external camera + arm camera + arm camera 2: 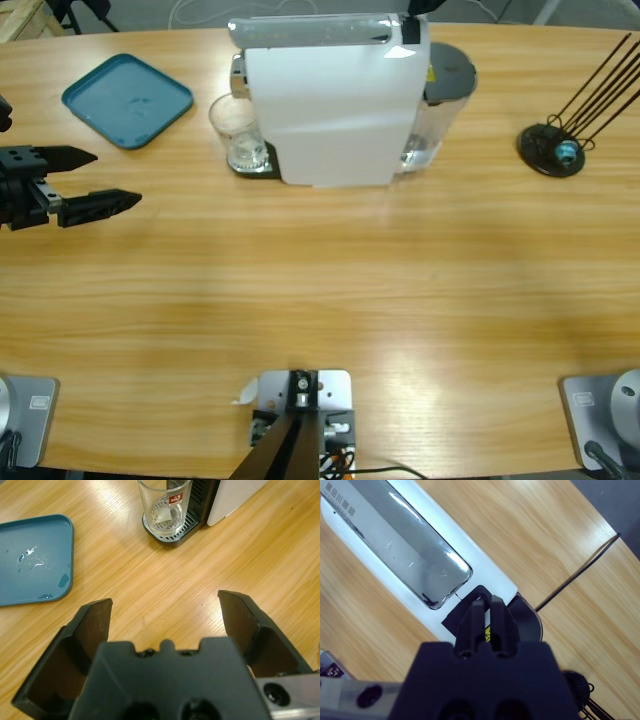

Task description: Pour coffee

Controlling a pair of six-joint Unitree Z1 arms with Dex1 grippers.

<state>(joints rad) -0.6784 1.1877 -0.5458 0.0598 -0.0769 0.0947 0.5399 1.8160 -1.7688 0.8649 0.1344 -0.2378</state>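
Standing at the far middle of a long wooden table (320, 290), a white coffee machine (330, 100) has a clear glass (238, 132) on its drip tray so a brew would fall straight in; only a thin clear-looking film sits at the bottom, and I cannot tell if it is coffee. Beside it lie a teal tray (128, 100) and a black wire stand (552, 150). The right gripper (487, 611), jaws closed together, points down at the machine's top, probably at a button, while the left gripper (165, 620) waits spread wide and empty, facing the glass from well apart.
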